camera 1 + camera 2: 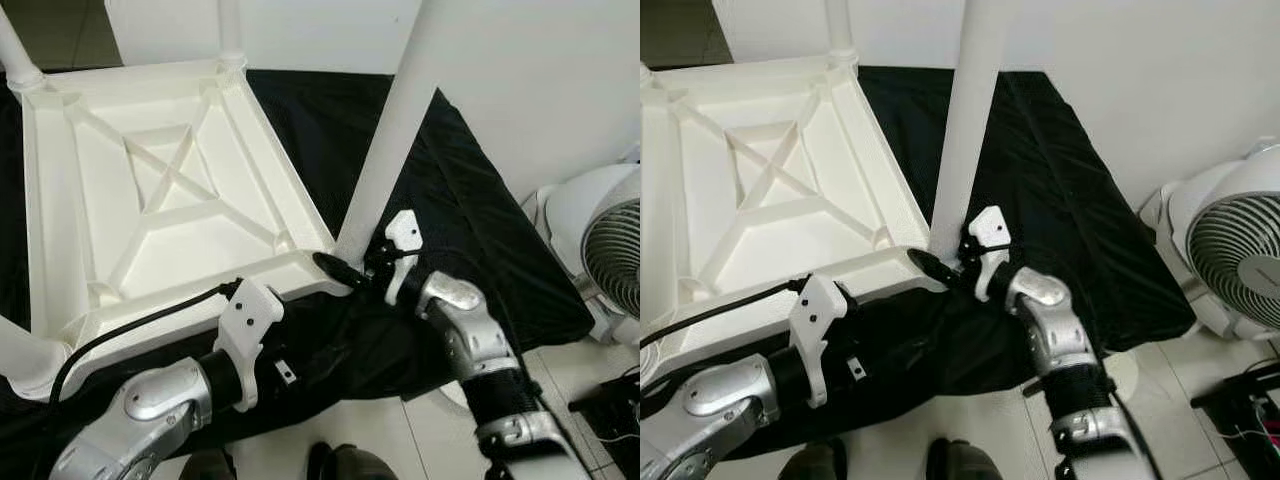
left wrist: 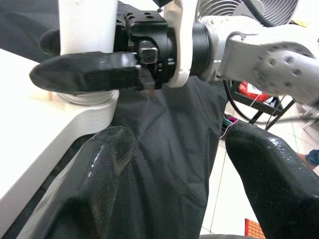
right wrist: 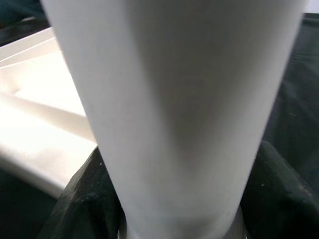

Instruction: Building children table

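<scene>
You're looking at what seems like an ordinary room in a home, not a lab or workshop. The floor (image 1: 560, 385) is pale glossy tile, and a plain white wall (image 1: 520, 80) runs right behind the work spot. A black cloth (image 1: 1060, 200) is draped over a raised table like a makeshift cover. Off to the robot's right you've got a white household fan (image 1: 1230, 250) standing on the tile, with a bit of black wire rack (image 1: 610, 405) near it. The white plastic kids' table (image 1: 170, 190) lying upside down on the cloth fits a living space too. You can't tell which room it is.
</scene>
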Motion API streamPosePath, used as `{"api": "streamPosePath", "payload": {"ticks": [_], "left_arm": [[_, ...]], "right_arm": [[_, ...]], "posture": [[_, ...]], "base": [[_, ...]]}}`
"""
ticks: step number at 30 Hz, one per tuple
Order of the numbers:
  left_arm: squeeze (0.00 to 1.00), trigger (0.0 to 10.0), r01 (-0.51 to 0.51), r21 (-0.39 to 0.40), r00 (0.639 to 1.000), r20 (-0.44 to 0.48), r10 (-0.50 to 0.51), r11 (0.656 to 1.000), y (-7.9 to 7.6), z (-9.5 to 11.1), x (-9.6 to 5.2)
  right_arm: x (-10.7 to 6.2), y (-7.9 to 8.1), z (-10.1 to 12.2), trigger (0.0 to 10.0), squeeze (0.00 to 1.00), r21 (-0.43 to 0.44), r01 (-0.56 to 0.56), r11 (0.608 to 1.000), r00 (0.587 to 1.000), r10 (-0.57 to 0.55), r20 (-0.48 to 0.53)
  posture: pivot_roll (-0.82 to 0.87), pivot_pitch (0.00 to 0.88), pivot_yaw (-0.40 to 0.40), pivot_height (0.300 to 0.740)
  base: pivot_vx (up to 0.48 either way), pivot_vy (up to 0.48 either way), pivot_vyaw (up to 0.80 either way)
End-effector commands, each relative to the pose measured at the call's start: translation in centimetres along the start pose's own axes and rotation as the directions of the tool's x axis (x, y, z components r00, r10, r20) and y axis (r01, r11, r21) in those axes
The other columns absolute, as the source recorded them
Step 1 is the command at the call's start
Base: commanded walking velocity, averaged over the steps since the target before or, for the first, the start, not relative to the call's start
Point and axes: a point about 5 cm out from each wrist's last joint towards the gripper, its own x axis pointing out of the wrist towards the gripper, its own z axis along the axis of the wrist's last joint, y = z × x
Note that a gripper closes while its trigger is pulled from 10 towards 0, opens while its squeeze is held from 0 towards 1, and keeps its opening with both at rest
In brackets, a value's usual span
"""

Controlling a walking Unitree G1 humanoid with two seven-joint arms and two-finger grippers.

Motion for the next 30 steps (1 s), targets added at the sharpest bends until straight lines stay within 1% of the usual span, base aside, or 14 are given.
{"api": "streamPosePath", "payload": {"ticks": [1,6,8,9,11,13,14,15,16,24,27,28,29,30], "left_arm": [[0.0,10.0,0.017,-0.021,1.0,-0.007,-0.017,1.0,-0.2,-0.3,0.2],[0.0,10.0,0.017,-0.019,1.0,-0.004,-0.017,1.0,0.0,-0.2,0.2],[0.0,10.0,0.018,-0.02,1.0,-0.002,-0.018,1.0,0.0,-0.3,0.3],[0.0,10.0,0.018,-0.02,1.0,-0.002,-0.018,1.0,0.0,-0.3,0.3],[0.0,10.0,0.021,-0.023,1.0,0.0,-0.021,1.0,0.0,-0.3,0.4],[0.0,10.0,0.023,-0.025,1.0,0.0,-0.023,0.999,0.0,-0.3,0.4],[0.0,10.0,0.025,-0.025,1.0,0.0,-0.025,0.999,0.0,-0.3,0.5],[0.0,10.0,0.025,-0.025,1.0,0.0,-0.025,0.999,0.0,-0.3,0.5],[0.0,10.0,0.026,-0.026,1.0,0.001,-0.026,0.999,0.0,-0.3,0.5],[0.0,10.0,0.026,-0.022,1.0,0.002,-0.026,0.999,0.2,-0.3,0.7],[0.0,10.0,0.023,-0.022,1.0,0.004,-0.023,0.999,0.2,-0.3,0.6],[0.0,10.0,0.023,-0.022,1.0,0.004,-0.023,0.999,0.2,-0.3,0.6],[0.0,10.0,0.022,-0.023,1.0,0.003,-0.022,0.999,0.2,-0.3,0.5],[0.0,10.0,0.022,-0.022,1.0,0.0,-0.022,1.0,0.1,-0.3,0.5]], "right_arm": [[0.2,0.5,-0.6,10.0,0.0,0.026,0.062,0.998,0.997,-0.06,-0.056],[0.4,1.4,-1.1,10.0,0.0,0.044,0.142,0.989,0.987,-0.138,-0.081],[0.7,2.7,-1.4,10.0,0.0,0.039,0.201,0.979,0.976,-0.197,-0.097],[0.7,2.7,-1.4,10.0,0.0,0.039,0.201,0.979,0.976,-0.197,-0.097],[0.8,3.6,-1.4,10.0,0.0,0.022,0.257,0.966,0.961,-0.254,-0.106],[0.8,3.7,-1.4,10.0,0.0,0.027,0.268,0.963,0.959,-0.264,-0.104],[0.7,3.7,-1.3,10.0,0.68,0.033,0.26,0.965,0.962,-0.257,-0.089],[0.7,3.7,-1.3,10.0,0.68,0.033,0.26,0.965,0.962,-0.257,-0.089],[0.6,3.8,-1.1,10.0,1.0,0.039,0.253,0.967,0.965,-0.25,-0.078],[-0.2,2.8,-0.4,10.0,1.0,0.023,0.219,0.976,0.975,-0.217,-0.049],[-0.8,1.9,0.1,10.0,1.0,-0.019,0.201,0.979,0.979,-0.201,-0.03],[-0.8,1.9,0.1,10.0,1.0,-0.019,0.201,0.979,0.979,-0.201,-0.03],[-1.1,1.3,0.1,10.0,1.0,-0.041,0.179,0.983,0.983,-0.181,-0.032],[-1.4,0.6,0.2,10.0,0.0,-0.069,0.151,0.986,0.988,-0.154,-0.031]], "posture": [[0.18,0.134,-0.102,0.74],[0.17,0.135,-0.102,0.74],[0.17,0.133,-0.101,0.74],[0.17,0.133,-0.101,0.74],[0.16,0.132,-0.1,0.74],[0.16,0.132,-0.098,0.74],[0.16,0.134,-0.099,0.74],[0.16,0.134,-0.099,0.74],[0.16,0.134,-0.099,0.74],[0.16,0.131,-0.103,0.74],[0.17,0.126,-0.103,0.74],[0.17,0.126,-0.103,0.74],[0.17,0.121,-0.104,0.74],[0.17,0.118,-0.105,0.74]], "base": [[0.0,0.0,0.0],[0.0,0.0,0.0],[0.0,0.0,0.0],[0.0,0.0,0.0],[0.0,0.0,0.0],[0.0,0.0,0.0],[0.0,0.0,0.0],[0.0,0.0,0.0],[0.0,0.0,0.0],[0.0,0.0,0.0],[0.0,0.0,0.0],[0.0,0.0,0.0],[0.0,0.0,0.0],[0.0,0.0,0.0]]}}
